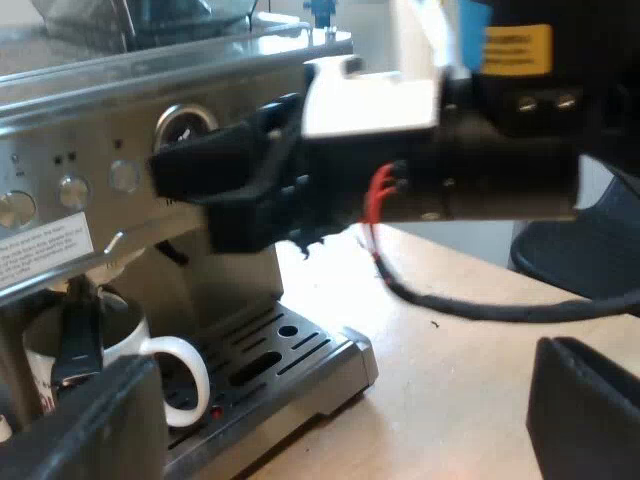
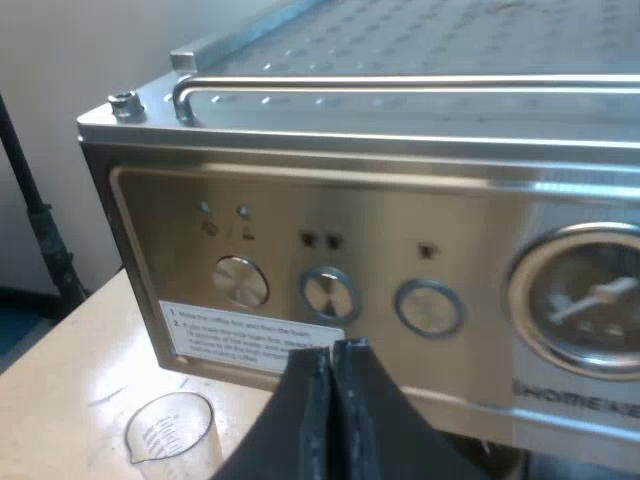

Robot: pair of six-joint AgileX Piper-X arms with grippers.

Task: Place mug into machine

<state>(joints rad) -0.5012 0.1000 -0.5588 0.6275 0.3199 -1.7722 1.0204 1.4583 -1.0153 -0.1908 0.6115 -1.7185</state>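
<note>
A white mug point(image 1: 120, 345) with a dark print stands on the espresso machine's drip tray point(image 1: 300, 355), under the brew head, its handle turned outward. My left gripper point(image 1: 340, 395) is open, its fingers point(image 1: 95, 425) spread wide just short of the tray, with nothing between them. A dark part of the machine hangs in front of the mug's body. My right gripper point(image 2: 333, 365) is shut on nothing, its tips close to the control panel below the round buttons point(image 2: 328, 292). The right gripper point(image 1: 200, 180) reaches in to the left of the pressure gauge point(image 1: 185, 125).
The espresso machine point(image 2: 400, 160) has a rail along its top and a gauge point(image 2: 585, 300) beside the buttons. A measuring glass point(image 2: 172, 432) stands on the wooden table point(image 1: 460, 380) by the machine's side. A dark chair point(image 1: 580, 250) is beyond the table's edge.
</note>
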